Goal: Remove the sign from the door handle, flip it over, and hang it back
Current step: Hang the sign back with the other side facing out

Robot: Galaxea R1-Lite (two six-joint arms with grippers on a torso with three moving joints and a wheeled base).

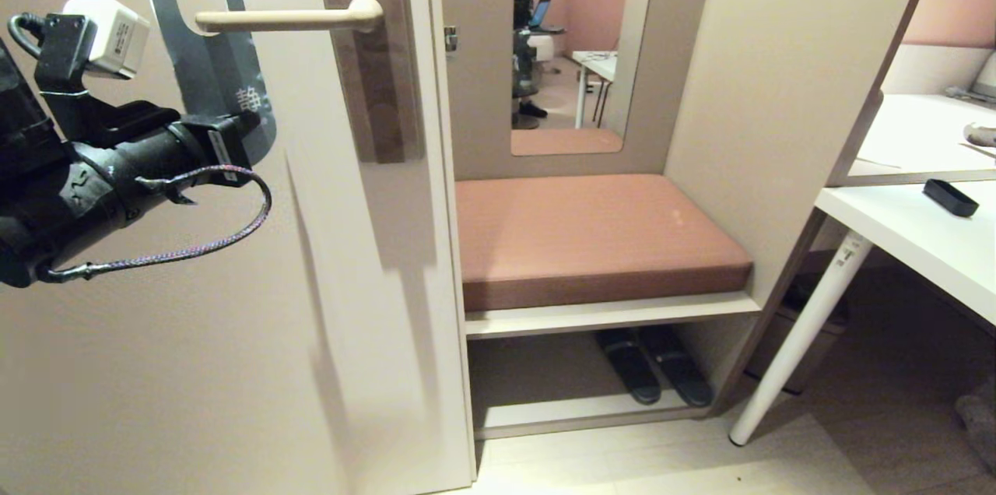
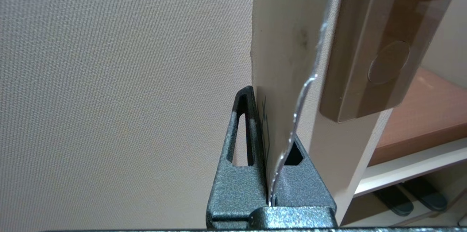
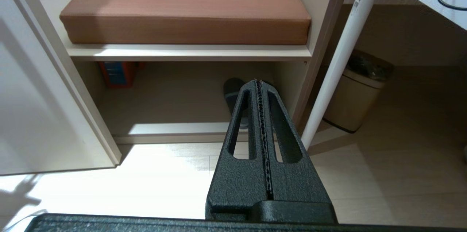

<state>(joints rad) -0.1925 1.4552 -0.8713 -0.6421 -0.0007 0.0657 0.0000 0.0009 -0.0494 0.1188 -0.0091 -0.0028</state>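
Your left gripper (image 1: 249,138) is clamped tight on the sign (image 1: 204,82), its hole barely around the handle (image 1: 288,19) tip, so next slide it further on and let go

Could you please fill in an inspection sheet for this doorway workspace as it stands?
Surface: door, open.
Job's things: sign, blue face out, its hole level with the tip of the door handle.
Clutter: black tray on white desk.
Grippers: left claw shut on the sign's lower end; right claw shut, empty, low by the bench.
Cables: braided cord loops under the left wrist.
Surroundings: cushioned bench, slippers, mirror.
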